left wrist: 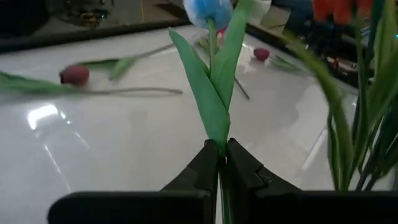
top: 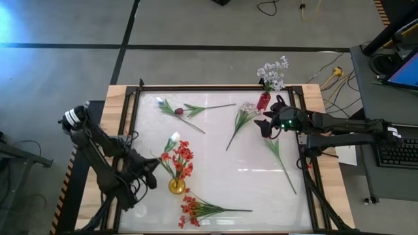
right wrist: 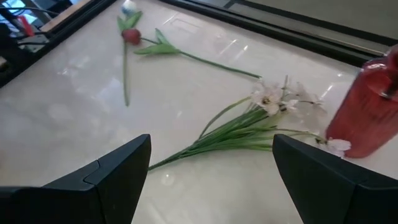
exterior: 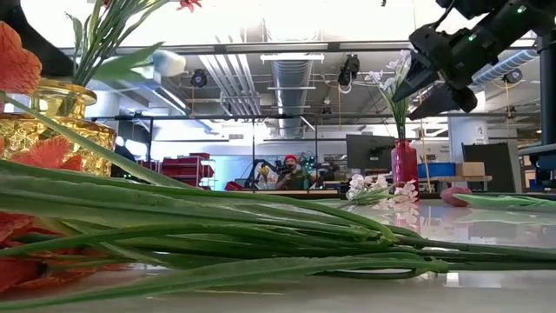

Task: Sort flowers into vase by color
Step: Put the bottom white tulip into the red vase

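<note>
Nearest the front edge of the table [top: 215, 176] lies a red-orange blossom spray [top: 191, 210], its green stem running toward the right side. Just behind it stands a gold vase [top: 176, 186] holding more red-orange blossoms [top: 181, 158].

The left gripper [left wrist: 222, 163] sits beside that vase, on the side toward the table's left edge. Its fingers [left wrist: 200, 171] are pressed fully together on the stem of a white tulip bud [left wrist: 208, 10]; the stem and its two long green leaves rise straight out from between the fingertips, and the pale bud stands at the far end, close to the blossoms in the gold vase.

Farther back, toward the right side, the right gripper [right wrist: 211, 152] hovers with its fingers spread wide and nothing between them. A white blossom spray [right wrist: 273, 96] lies on the table just beyond the gap between them, its stems slanting toward the table's middle. Another green stem [top: 281, 160] lies below that arm, running toward the front right corner.

Near the back edge, left of centre, a dark maroon tulip bud [top: 178, 111] lies with a loose green stem [top: 209, 106] just beside it. At the back right stands a red vase [top: 264, 100] holding white blossoms [top: 273, 72].
</note>
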Controlling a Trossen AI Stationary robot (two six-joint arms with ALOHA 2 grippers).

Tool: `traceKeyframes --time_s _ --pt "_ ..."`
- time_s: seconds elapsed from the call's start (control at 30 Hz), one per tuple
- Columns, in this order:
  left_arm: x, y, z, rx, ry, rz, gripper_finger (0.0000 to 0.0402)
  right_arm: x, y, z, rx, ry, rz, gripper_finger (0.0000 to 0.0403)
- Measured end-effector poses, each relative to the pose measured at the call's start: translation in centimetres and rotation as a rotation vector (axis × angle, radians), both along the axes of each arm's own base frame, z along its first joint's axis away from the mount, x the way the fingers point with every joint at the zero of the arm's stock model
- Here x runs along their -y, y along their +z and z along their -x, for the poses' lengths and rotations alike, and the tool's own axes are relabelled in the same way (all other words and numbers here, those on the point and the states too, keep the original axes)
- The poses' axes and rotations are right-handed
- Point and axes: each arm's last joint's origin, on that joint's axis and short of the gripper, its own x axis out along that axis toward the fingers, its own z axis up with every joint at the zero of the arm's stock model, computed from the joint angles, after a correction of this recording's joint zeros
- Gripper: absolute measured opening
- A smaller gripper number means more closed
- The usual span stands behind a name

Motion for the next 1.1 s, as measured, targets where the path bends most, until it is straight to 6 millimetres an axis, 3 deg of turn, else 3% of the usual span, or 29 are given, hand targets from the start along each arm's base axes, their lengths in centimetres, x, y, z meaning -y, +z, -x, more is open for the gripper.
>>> traceKeyframes --time_s 0.47,0.9,1.1 --pt "-4.3 2.8 0.2 0.041 0.084 -0.142 0.0000 -0.5 0.5 -0.6 0.074 0.050 0.035 0.0327" --pt "-6.0 5.1 0.9 0.177 0.048 -0.245 0.0000 -1.1 -1.2 -0.7 0.077 0.097 0.049 0.0327" --pt "-6.0 5.7 0.8 0.253 0.039 -0.297 0.0000 -2.0 -1.1 -1.3 0.171 0.184 0.126 0.0327"
